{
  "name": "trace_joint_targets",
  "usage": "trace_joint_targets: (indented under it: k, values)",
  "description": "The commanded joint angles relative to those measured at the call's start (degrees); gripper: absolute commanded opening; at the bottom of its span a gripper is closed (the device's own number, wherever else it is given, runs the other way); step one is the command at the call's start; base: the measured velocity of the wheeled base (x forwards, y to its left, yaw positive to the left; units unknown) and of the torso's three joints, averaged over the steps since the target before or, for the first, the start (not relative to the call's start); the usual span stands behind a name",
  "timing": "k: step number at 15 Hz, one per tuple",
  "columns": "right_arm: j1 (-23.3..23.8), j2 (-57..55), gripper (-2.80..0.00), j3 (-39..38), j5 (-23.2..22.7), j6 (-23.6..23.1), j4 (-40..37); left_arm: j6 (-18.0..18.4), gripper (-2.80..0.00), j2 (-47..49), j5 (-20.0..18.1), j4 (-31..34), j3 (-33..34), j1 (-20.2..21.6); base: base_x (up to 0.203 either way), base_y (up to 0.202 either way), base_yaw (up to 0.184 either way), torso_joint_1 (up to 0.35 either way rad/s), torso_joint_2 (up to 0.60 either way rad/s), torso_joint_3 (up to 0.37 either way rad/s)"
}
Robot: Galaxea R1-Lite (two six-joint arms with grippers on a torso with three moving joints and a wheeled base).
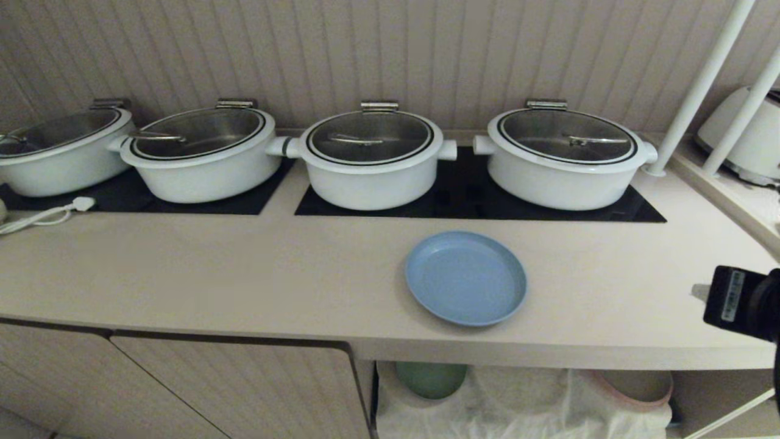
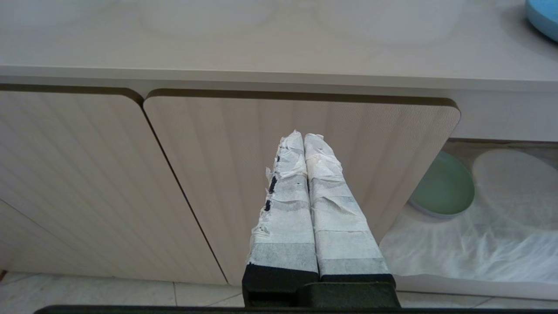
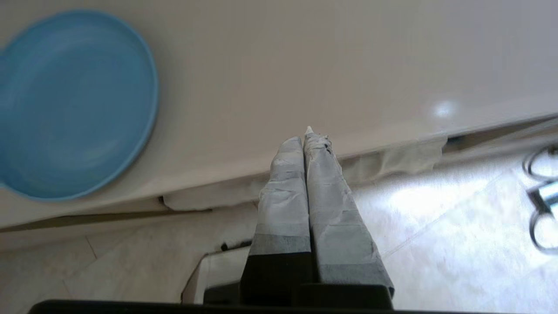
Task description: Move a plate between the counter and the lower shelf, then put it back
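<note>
Plate: the plate (image 1: 466, 278) lies flat on the counter (image 1: 244, 274), near the rounded front edge, in front of the gap between the two right-hand pots (image 1: 373, 153); nothing touches it.
Why there: sitting close to the edge, it seems placed for an easy grab from the front, with its rim reachable without passing over the hob panels (image 1: 475, 195).
Right gripper: the right gripper (image 3: 307, 137) has its wrapped fingers pressed together and holds nothing; it hangs beside the counter's front edge, well to the right of the plate, with floor below it.
Right arm in head view: only a black block of the arm (image 1: 740, 302) shows at the right border.
Left gripper: the left gripper (image 2: 303, 139) is parked low in front of a ribbed cabinet door (image 2: 301, 131), fingers closed together, empty.
Lower shelf: the lower shelf (image 1: 524, 402) is open below the plate, lined with a rumpled white cloth; a green plate (image 1: 431, 378) lies flat at its left, and what is probably a beige pink-edged plate (image 1: 637, 387) sits at the right, partly hidden.
Stage: judged from this layout, the plate is not yet picked up for the shelf, or already back; I cannot tell which.
Next need: the fingers would have to spread before taking the rim.
</note>
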State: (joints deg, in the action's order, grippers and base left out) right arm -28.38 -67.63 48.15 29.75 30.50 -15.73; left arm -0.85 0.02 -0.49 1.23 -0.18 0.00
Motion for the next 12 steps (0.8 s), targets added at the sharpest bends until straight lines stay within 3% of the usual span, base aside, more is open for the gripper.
trace_joint_targets:
  k: [1,3,4,6,7,9,12]
  values:
    - [1.02,4.12,-2.80,-3.99,0.21,-3.77,5.52,-0.03,-2.80,-0.02,0.05,0.00,0.01,0.00,0.000,0.000,0.000,0.000,0.00,0.000]
    - [8.36,7.18,-2.80,-13.14,-1.23,-15.95,17.19,-0.03,-2.80,-0.02,-0.01,0.00,0.01,0.00,0.000,0.000,0.000,0.000,0.00,0.000]
    - [12.24,9.27,-2.80,-18.65,-5.30,-20.93,24.78,-0.03,-2.80,-0.02,0.05,0.00,0.01,0.00,0.000,0.000,0.000,0.000,0.00,0.000]
    - [20.03,15.06,-2.80,-30.96,-20.29,-28.61,38.05,-0.03,-2.80,-0.02,0.05,0.00,0.01,0.00,0.000,0.000,0.000,0.000,0.00,0.000]
    - [22.52,18.45,-2.80,-36.43,-24.98,-31.69,41.64,-0.03,-2.80,-0.02,-0.02,0.00,0.01,0.00,0.000,0.000,0.000,0.000,0.00,0.000]
    - [25.74,24.49,-2.80,-45.93,-30.08,-35.84,47.70,-0.03,-2.80,-0.02,-0.02,0.00,0.01,0.00,0.000,0.000,0.000,0.000,0.00,0.000]
    - [28.52,33.30,-2.80,-48.08,-31.79,-35.07,44.58,-0.03,-2.80,-0.02,0.00,0.00,0.01,0.00,0.000,0.000,0.000,0.000,0.00,0.000]
